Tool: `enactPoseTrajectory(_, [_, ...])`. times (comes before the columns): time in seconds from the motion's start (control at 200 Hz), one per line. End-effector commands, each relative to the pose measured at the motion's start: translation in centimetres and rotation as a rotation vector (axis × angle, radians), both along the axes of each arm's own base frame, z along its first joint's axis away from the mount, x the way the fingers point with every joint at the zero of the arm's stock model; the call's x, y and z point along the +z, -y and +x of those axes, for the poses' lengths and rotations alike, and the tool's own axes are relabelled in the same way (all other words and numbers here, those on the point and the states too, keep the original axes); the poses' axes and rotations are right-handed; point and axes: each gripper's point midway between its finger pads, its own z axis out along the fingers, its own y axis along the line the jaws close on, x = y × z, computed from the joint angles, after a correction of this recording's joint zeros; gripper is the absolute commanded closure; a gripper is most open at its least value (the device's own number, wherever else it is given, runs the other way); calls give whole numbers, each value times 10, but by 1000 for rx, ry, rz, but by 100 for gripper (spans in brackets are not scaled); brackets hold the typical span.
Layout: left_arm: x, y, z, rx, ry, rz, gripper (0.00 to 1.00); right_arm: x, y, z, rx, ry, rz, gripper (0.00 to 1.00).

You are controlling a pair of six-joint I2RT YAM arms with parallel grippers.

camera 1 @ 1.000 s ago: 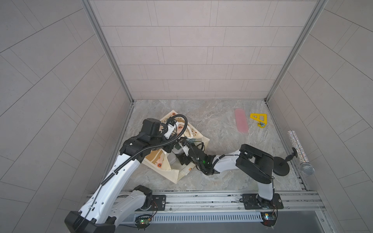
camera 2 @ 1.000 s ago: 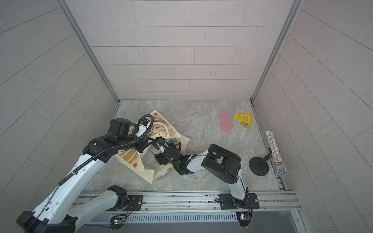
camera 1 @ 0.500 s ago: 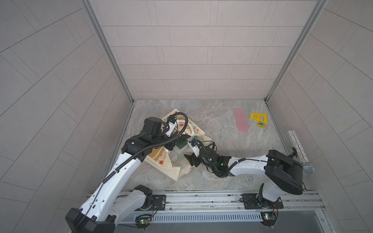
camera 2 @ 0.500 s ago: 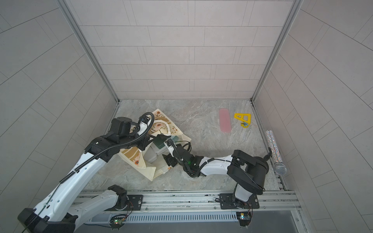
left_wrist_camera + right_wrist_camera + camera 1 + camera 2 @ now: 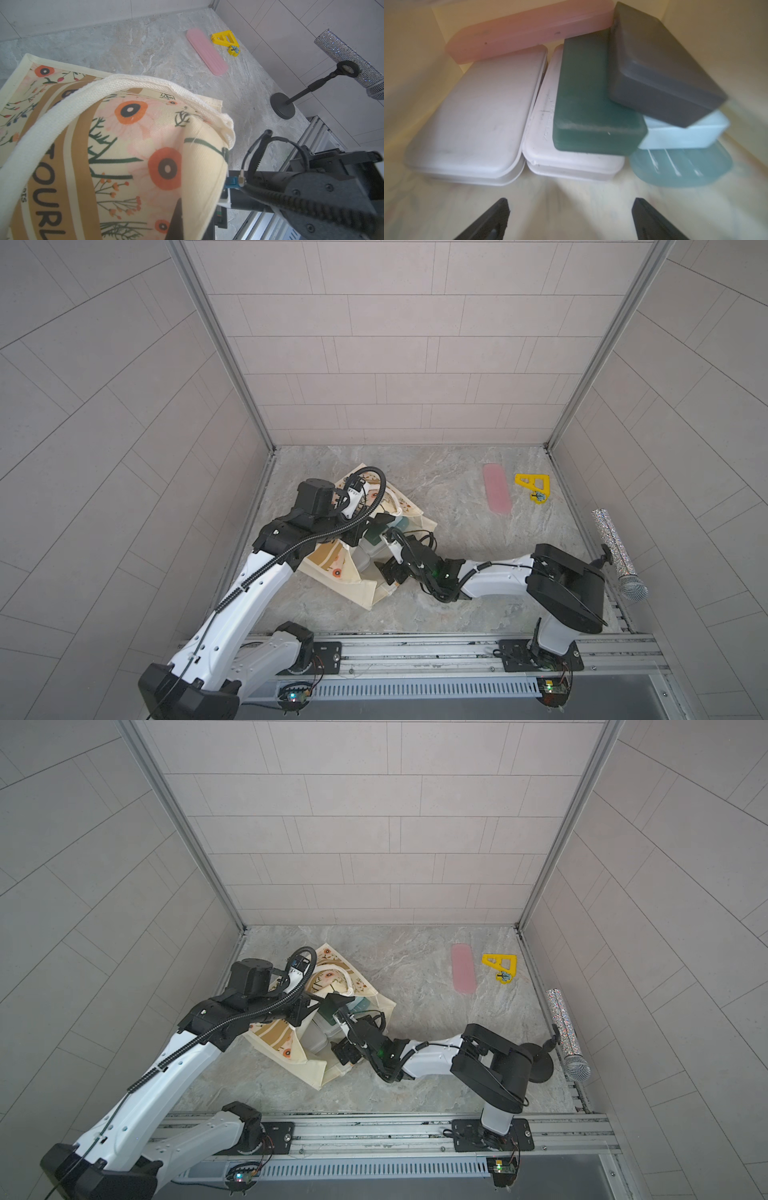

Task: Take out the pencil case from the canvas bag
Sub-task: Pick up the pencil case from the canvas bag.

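Observation:
The cream canvas bag [image 5: 332, 568] [image 5: 286, 1048] with orange flowers lies on its side at the floor's left, mouth toward the right arm. My left gripper [image 5: 360, 532] [image 5: 182, 205] is shut on the bag's upper rim fabric [image 5: 203, 166] and holds the mouth up. At the mouth my right gripper [image 5: 384, 568] [image 5: 570, 200] stands open with nothing between its fingers. Inside lie several pencil cases: two white [image 5: 475, 128] [image 5: 571, 162], a dark green one [image 5: 591, 104], a dark grey one [image 5: 660, 76], a light blue one [image 5: 683, 135], a pink one [image 5: 529, 33].
A pink case [image 5: 496, 493] and a yellow triangle [image 5: 534, 485] lie on the floor at the back right. A glittery microphone [image 5: 619, 547] sits on a black stand [image 5: 538, 1060] by the right wall. Tiled walls close in three sides.
The right arm's elbow has swung out to the right while its gripper stays at the bag's mouth. The left gripper still holds the rim; the bag has shifted slightly.

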Motion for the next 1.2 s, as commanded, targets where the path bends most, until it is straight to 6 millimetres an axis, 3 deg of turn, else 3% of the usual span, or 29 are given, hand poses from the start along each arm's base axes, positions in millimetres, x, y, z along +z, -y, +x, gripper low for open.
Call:
enactPoseTrajectory(0.0, [44,13,-4,-71,122,-112,100,4,-13,11,8,40,-8,3])
enactPoseTrajectory(0.485, [54,23,-21,-160,114,-174,100,7,-24,49,-55,63,27,0])
enactPoseTrajectory(0.665, [53,22,-21,-154,116,-165,100,-3,-34,48,-25,35,23,2])
enactPoseTrajectory(0.801, [51,19,-21,-143,120,-149,100,-9,-33,48,-29,31,14,11])
enactPoseTrajectory(0.966, [45,14,-17,-113,124,-120,100,3,-27,45,-34,48,32,20])
enactPoseTrajectory(1.196, [36,3,-8,-45,126,-55,100,17,-4,27,-21,40,37,22])
